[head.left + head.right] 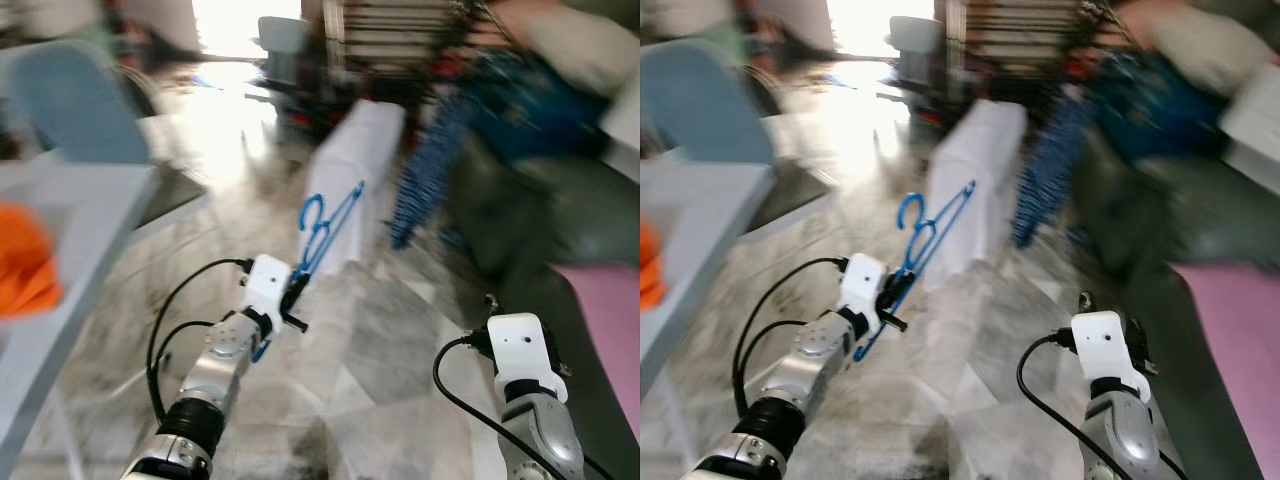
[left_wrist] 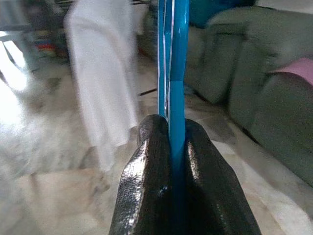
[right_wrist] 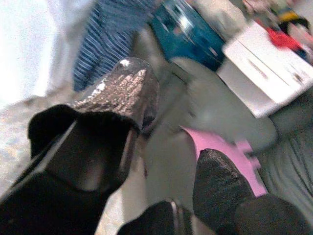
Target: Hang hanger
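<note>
A blue plastic hanger is held up over the marble floor, its hook at the upper left. My left gripper is shut on the hanger's lower part; in the left wrist view the blue bar runs up from between the two black fingers. My right gripper is at the lower right, open, with nothing between its fingers. The right wrist shows white in the head view. The head views are blurred.
A white garment hangs just beyond the hanger. A grey-green sofa with a pink cloth is on the right, blue striped clothing hanging beside it. A pale table with an orange thing is on the left.
</note>
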Controlling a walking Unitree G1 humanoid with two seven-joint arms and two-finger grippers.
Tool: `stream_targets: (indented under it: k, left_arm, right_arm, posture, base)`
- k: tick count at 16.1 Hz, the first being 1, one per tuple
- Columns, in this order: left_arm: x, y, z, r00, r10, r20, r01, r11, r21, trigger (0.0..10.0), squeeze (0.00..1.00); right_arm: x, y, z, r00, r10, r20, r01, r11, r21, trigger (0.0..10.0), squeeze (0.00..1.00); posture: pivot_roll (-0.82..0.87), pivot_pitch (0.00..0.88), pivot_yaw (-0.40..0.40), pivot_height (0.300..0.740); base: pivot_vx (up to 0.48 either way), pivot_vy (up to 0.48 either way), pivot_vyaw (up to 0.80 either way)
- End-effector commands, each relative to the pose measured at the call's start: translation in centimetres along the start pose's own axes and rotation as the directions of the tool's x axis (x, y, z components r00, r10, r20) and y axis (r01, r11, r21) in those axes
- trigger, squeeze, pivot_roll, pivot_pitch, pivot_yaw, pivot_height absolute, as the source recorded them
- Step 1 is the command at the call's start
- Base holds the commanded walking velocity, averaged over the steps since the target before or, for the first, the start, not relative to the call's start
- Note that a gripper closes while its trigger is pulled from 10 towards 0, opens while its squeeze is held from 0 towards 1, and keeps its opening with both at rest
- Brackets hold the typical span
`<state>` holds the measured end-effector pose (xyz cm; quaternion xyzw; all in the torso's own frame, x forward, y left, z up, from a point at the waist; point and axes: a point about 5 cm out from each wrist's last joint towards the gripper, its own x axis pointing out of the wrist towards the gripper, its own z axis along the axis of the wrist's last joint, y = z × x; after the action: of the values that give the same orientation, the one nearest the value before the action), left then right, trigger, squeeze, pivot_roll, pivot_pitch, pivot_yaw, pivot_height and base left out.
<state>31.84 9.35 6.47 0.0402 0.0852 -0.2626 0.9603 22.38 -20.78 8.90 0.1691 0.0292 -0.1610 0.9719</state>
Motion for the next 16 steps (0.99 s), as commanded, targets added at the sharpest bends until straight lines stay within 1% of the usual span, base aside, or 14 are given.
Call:
stream_targets:
  k: [1,3,5,6,7,8,9,10,11,12,13,14,15,16]
  left_arm:
    - [0.6,-1.0,0.7,0.999,-0.044,0.022,0.044,0.999,0.015,10.0,0.00]
    - [0.5,-1.1,0.6,0.999,-0.049,0.021,0.049,0.999,0.017,10.0,0.00]
    - [0.5,-1.3,0.6,0.997,-0.071,0.021,0.071,0.997,0.033,10.0,0.00]
    - [0.5,-1.4,0.7,0.995,-0.097,0.021,0.096,0.994,0.055,10.0,0.00]
    - [0.5,-1.5,0.8,0.986,-0.165,0.015,0.162,0.979,0.124,10.0,0.00]
    - [0.5,-1.4,0.8,0.982,-0.187,0.007,0.183,0.969,0.167,10.0,0.00]
    - [0.5,-1.0,0.7,0.976,-0.215,-0.020,0.214,0.949,0.232,10.0,0.00]
    - [0.4,-0.7,0.7,0.968,-0.248,-0.040,0.250,0.930,0.271,10.0,0.00]
    - [0.0,-0.4,0.6,0.942,-0.325,-0.078,0.331,0.873,0.358,10.0,0.00]
    - [-0.3,-0.4,0.6,0.917,-0.384,-0.109,0.393,0.820,0.417,10.0,0.00]
    - [-0.5,-0.4,0.4,0.897,-0.421,-0.138,0.436,0.784,0.441,10.0,0.00]
    - [-0.7,-0.5,0.3,0.875,-0.459,-0.156,0.476,0.753,0.455,10.0,0.00]
    - [-0.9,-0.5,0.3,0.857,-0.487,-0.170,0.505,0.723,0.471,10.0,0.00]
    - [-1.0,-0.6,0.3,0.842,-0.509,-0.180,0.526,0.698,0.486,10.0,0.00]
  right_arm:
    - [0.1,-0.4,0.2,1.000,-0.015,0.005,0.015,1.000,-0.010,10.0,0.00]
    - [0.1,-0.3,0.2,1.000,-0.013,0.006,0.013,1.000,-0.010,10.0,0.00]
    - [0.0,-0.2,0.0,1.000,-0.005,-0.003,0.004,1.000,-0.018,10.0,0.00]
    - [-0.1,-0.2,-0.1,1.000,0.013,-0.020,-0.014,0.998,-0.060,10.0,0.00]
    - [-0.2,-0.4,-0.6,0.997,0.049,-0.061,-0.058,0.987,-0.153,10.0,0.00]
    - [-0.3,-0.5,-0.8,0.993,0.078,-0.086,-0.094,0.977,-0.193,10.0,0.00]
    - [-0.4,-0.8,-0.9,0.981,0.137,-0.140,-0.174,0.938,-0.301,10.0,0.00]
    - [-0.5,-1.2,-1.0,0.968,0.173,-0.183,-0.231,0.897,-0.377,10.0,0.00]
    - [-0.7,-2.3,-1.2,0.934,0.225,-0.278,-0.340,0.796,-0.500,10.0,0.00]
    - [-0.8,-3.0,-0.9,0.912,0.253,-0.322,-0.398,0.728,-0.559,10.0,0.00]
    - [-0.7,-3.5,-0.4,0.897,0.276,-0.345,-0.436,0.680,-0.590,10.0,0.00]
    - [-0.6,-3.9,0.0,0.881,0.293,-0.371,-0.471,0.616,-0.632,10.0,0.00]
    - [-0.6,-4.1,0.5,0.861,0.316,-0.398,-0.509,0.543,-0.668,10.0,0.00]
    - [-0.6,-4.1,0.9,0.837,0.344,-0.425,-0.546,0.481,-0.686,10.0,0.00]
  posture:
    - [0.03,0.000,-0.030,0.740]
    - [0.03,0.000,-0.029,0.740]
    - [0.03,0.000,-0.027,0.740]
    - [0.03,0.000,-0.028,0.740]
    - [0.03,0.000,-0.028,0.740]
    - [0.03,0.000,-0.028,0.740]
    - [0.02,0.000,-0.025,0.740]
    - [0.02,0.000,-0.024,0.740]
    - [0.02,0.000,-0.020,0.740]
    - [0.02,0.000,-0.019,0.740]
    - [0.02,0.000,-0.018,0.740]
    - [0.02,0.000,-0.016,0.740]
    - [0.02,0.000,-0.014,0.740]
    - [0.02,0.000,-0.012,0.740]
  base:
    - [0.000,0.247,-0.80]
    - [0.000,0.000,-0.80]
    - [0.000,0.000,-0.25]
    - [0.000,0.000,0.00]
    - [0.000,0.000,0.00]
    - [0.000,0.000,0.00]
    - [0.000,0.000,0.00]
    - [0.000,0.000,0.00]
    - [0.000,0.000,0.00]
    - [0.000,0.000,0.00]
    - [0.000,0.000,0.00]
    - [0.000,0.000,0.00]
    - [0.000,0.000,0.00]
    - [0.000,0.000,0.00]
